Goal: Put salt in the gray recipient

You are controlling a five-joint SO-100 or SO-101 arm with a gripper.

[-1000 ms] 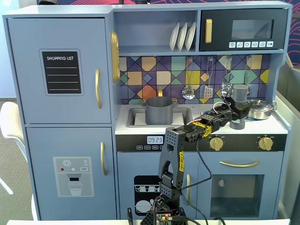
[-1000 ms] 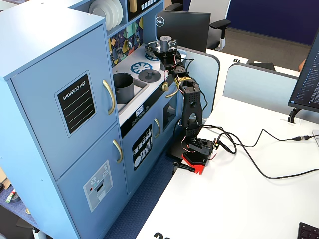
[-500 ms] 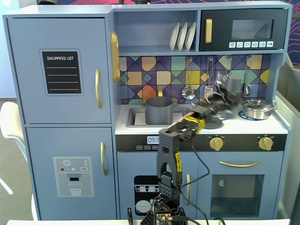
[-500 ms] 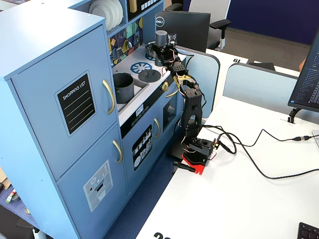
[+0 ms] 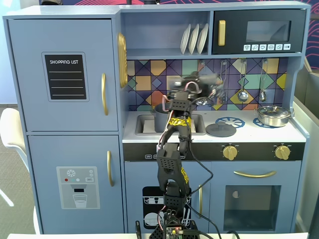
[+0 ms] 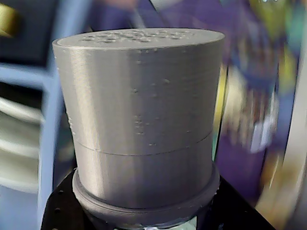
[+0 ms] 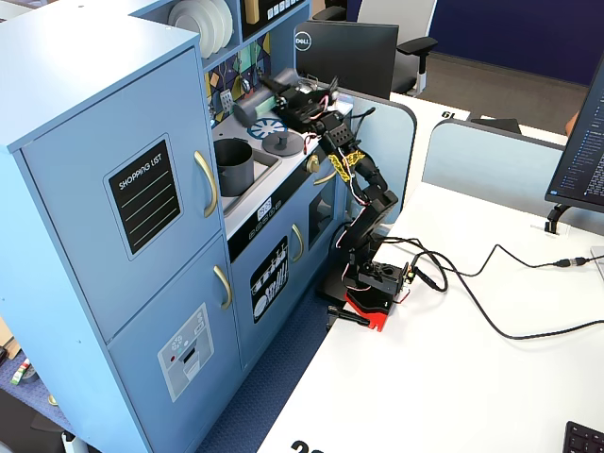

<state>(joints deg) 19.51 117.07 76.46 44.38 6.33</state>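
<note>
The salt [image 6: 139, 120] fills the wrist view: a gray cylinder whose cap has small holes on top. My gripper [image 6: 144, 218] is shut on it just below the cap, with black jaws on either side. In a fixed view the salt [image 7: 248, 106] lies tilted almost level, held by my gripper [image 7: 280, 97] above the counter, to the right of the gray recipient [image 7: 231, 165]. The gray recipient [image 5: 158, 119] stands in the sink, partly hidden by my arm. My gripper [image 5: 193, 83] is motion-blurred in front of the tiled back wall.
A flat gray lid with a knob [image 5: 221, 130] lies just in front of the left burner and a shiny steel pot [image 5: 273, 116] on the right one. Utensils [image 5: 242, 94] hang on the back wall. White plates [image 5: 194, 39] stand on the shelf above.
My arm has swung left from the right burner area toward the sink, carrying the salt higher and tipping it from upright to nearly level.
</note>
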